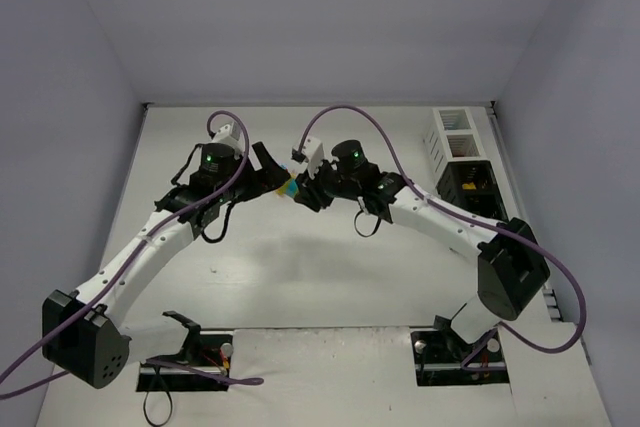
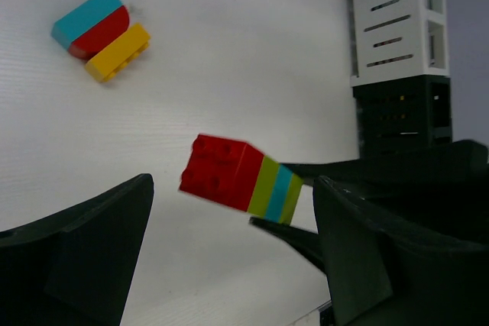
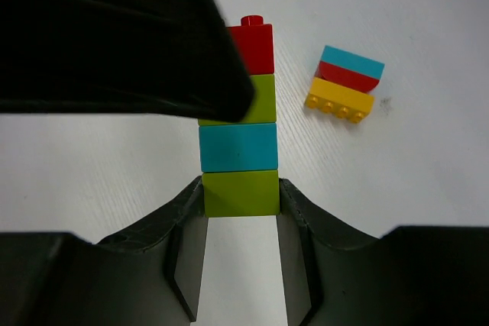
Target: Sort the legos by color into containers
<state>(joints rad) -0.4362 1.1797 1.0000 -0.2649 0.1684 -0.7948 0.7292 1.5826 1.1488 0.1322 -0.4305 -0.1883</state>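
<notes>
most of this job looks unfinished to me. on the wide white table (image 1: 300, 277) the containers (image 1: 462, 157) sit at the far right edge, well apart from my grippers. the white bin (image 2: 393, 20) adjoins a black bin (image 2: 397, 116). a speck of yellow shows there in the overhead view, but i cannot tell what is in them. my right gripper (image 3: 241, 192) is clenched on the green end of a four-brick stack (image 3: 238, 146), green, cyan, green, red, held above the middle of the table. my left gripper (image 2: 229, 188) is spread wide, its fingers on either side of the red end, with gaps showing in the left wrist view. i judge the step in hand is pulling that stack apart. a three-piece clump (image 3: 345, 85), cyan on red on yellow, lies on the table nearby, not yet separated. none of these seven pieces is in a bin.
</notes>
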